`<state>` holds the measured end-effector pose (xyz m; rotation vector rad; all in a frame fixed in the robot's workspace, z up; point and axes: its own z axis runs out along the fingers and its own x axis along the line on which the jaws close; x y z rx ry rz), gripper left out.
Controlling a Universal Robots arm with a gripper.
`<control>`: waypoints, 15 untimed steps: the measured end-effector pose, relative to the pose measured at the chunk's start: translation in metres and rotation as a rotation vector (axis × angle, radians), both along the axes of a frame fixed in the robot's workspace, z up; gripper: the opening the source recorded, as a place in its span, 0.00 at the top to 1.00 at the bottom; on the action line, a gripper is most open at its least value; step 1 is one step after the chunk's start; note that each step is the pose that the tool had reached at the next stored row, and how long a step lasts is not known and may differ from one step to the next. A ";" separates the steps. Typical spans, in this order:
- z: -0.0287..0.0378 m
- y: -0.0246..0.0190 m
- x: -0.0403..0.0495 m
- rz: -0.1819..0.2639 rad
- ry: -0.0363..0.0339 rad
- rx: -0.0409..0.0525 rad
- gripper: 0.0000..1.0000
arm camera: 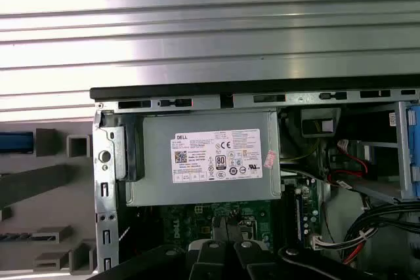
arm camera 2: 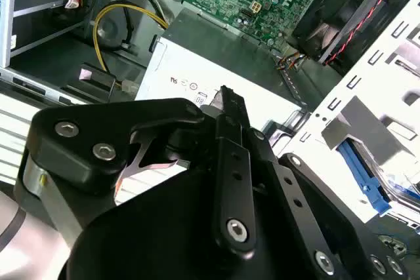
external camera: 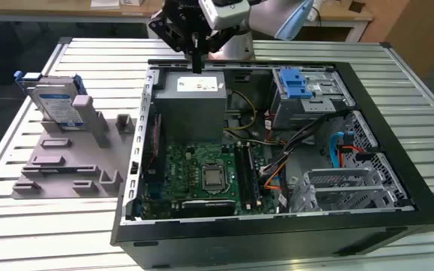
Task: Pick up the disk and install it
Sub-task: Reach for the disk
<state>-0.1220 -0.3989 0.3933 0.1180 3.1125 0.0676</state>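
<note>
The disk [external camera: 57, 104], a silver drive with a white-and-blue label and blue side rails, stands upright in a grey holder [external camera: 66, 164] on the exterior view's left, outside the computer case [external camera: 402, 147]. My gripper [external camera: 196, 66] hangs over the back edge of the case, just above the grey power supply box [external camera: 194, 101], well to the right of the disk. Its black fingers are shut together with nothing between them, as both wrist views show [arm camera 2: 226, 96] [arm camera: 230, 229]. A blue edge of the disk [arm camera: 16, 142] shows in the first wrist view.
The open case holds a green motherboard [external camera: 202, 169], cables, and a metal drive cage [external camera: 311, 99] with a blue latch [external camera: 296, 84] at the back right. All of it rests on a ribbed metal table [external camera: 21, 226]. A desk stands behind.
</note>
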 end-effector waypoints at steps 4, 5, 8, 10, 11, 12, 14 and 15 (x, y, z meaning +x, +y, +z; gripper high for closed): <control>0.0000 0.0000 -0.0001 0.000 0.0000 0.0000 0.89; 0.0000 0.0000 -0.0002 0.000 0.0000 0.0000 0.89; 0.0000 0.0000 -0.0008 0.000 0.0000 0.0000 0.89; 0.0000 0.0000 -0.0016 0.000 -0.0001 0.0001 0.89; 0.0000 0.0001 -0.0019 0.000 -0.0001 0.0000 0.89; -0.0001 0.0002 -0.0023 0.000 -0.0001 0.0001 0.89; 0.0000 0.0007 -0.0037 0.000 0.0000 0.0000 0.89; 0.0000 0.0011 -0.0046 0.000 0.0000 0.0000 0.89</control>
